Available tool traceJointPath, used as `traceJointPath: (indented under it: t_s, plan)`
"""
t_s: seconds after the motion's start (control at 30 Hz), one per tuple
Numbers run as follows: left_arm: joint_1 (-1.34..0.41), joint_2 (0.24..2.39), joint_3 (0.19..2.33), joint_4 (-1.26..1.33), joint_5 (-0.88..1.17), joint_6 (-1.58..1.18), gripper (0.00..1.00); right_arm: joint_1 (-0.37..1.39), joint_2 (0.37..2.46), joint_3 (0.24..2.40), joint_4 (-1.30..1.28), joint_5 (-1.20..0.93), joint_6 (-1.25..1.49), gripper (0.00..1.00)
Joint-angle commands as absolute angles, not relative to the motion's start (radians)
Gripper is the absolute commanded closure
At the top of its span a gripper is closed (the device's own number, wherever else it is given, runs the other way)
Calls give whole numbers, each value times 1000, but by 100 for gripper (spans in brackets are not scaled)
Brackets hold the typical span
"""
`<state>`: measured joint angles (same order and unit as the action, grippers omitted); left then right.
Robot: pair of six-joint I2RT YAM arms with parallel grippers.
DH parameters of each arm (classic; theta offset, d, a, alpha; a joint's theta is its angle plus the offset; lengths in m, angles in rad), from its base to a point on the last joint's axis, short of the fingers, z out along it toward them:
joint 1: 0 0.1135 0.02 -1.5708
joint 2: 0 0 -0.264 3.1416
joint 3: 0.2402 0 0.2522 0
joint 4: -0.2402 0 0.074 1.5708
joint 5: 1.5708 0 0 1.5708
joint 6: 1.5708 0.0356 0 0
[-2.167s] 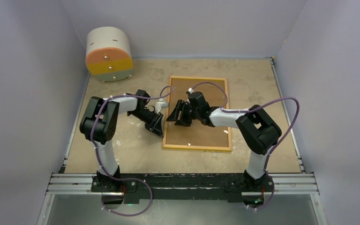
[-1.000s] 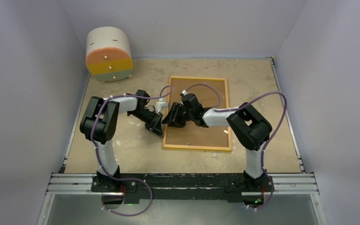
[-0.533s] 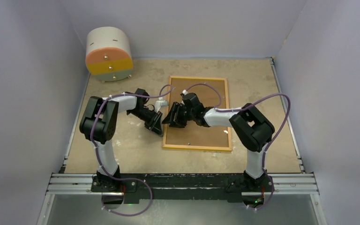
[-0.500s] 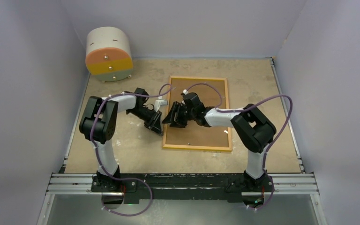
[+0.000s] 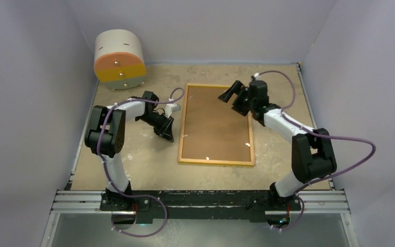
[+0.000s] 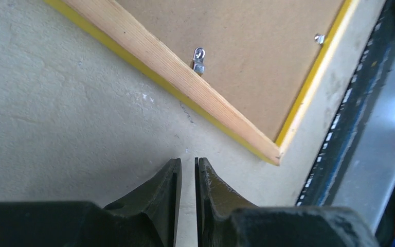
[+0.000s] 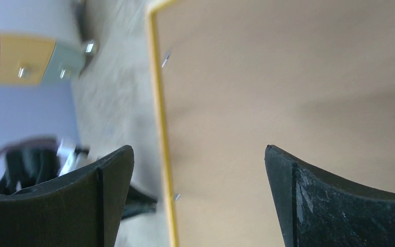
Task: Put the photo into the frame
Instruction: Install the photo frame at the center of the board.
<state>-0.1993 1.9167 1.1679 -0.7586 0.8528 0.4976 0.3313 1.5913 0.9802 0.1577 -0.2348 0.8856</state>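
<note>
The thin yellow wooden picture frame point(image 5: 216, 162) lies face down on the bench point(image 5: 133, 154), with the plain brown backing board point(image 5: 213, 126) seated inside; the photo is out of sight. The left hand point(image 6: 187, 170), nearly together and empty, waits beside the rim; the right hand point(image 7: 198, 149) hovers spread wide. The small metal tabs point(image 6: 199, 59) probably come next, needing precise fingertips.

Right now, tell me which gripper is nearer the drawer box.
Left. The left gripper is beside the frame's left edge, the side the drawer box stands on; the right gripper is over the frame's far right corner, farther off.
</note>
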Motion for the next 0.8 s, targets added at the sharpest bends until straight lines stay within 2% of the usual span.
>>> traceJointPath:
  t_s: [0.0, 0.2, 0.47, 0.63, 0.77]
  plan:
    - [-246, 1877, 1160, -708, 739, 556, 80, 197, 1560, 1044, 69, -48, 719, 1]
    - [-307, 1858, 1109, -678, 718, 551, 80, 70, 1684, 1090, 111, -16, 699, 1]
    - [-364, 1834, 1089, -732, 801, 573, 80, 66, 1837, 1165, 151, -83, 685, 1]
    - [-333, 1820, 1189, -937, 931, 737, 77, 66, 1840, 1212, 107, -57, 705, 1]
    - [-205, 1892, 1361, -925, 967, 672, 73, 72, 1786, 1223, 161, -16, 729, 2]
